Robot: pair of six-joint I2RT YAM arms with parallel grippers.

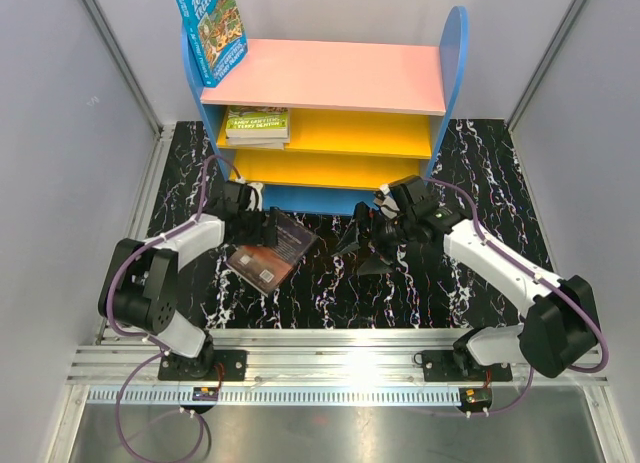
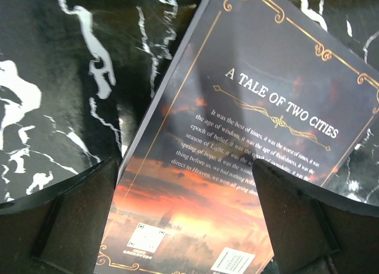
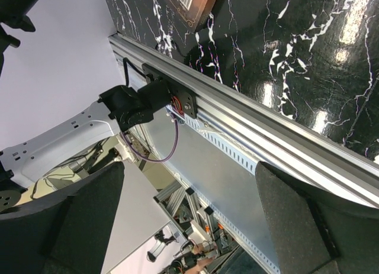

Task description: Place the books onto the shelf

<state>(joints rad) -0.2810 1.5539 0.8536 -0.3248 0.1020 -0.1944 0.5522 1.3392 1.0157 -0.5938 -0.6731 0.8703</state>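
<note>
The dark book (image 1: pixel 272 251), "A Tale of Two Cities", lies flat with its back cover up on the black marbled counter (image 1: pixel 480 183), just in front of the shelf (image 1: pixel 330 78). The blue book (image 1: pixel 212 28) stands leaning on the pink top board. The yellow-green book (image 1: pixel 258 123) lies on the upper yellow board. The left fingers (image 2: pixel 77 226) are released, spread wide over the dark book. The right fingers (image 3: pixel 296 226) are released and grasp nothing.

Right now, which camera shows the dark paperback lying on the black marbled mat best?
Left wrist: the dark brown-black paperback fills the frame, with its title "A Tale of Two Cities" readable. Top external shows it small, flat on the black marbled mat. Right wrist catches only a barcoded corner.
</note>
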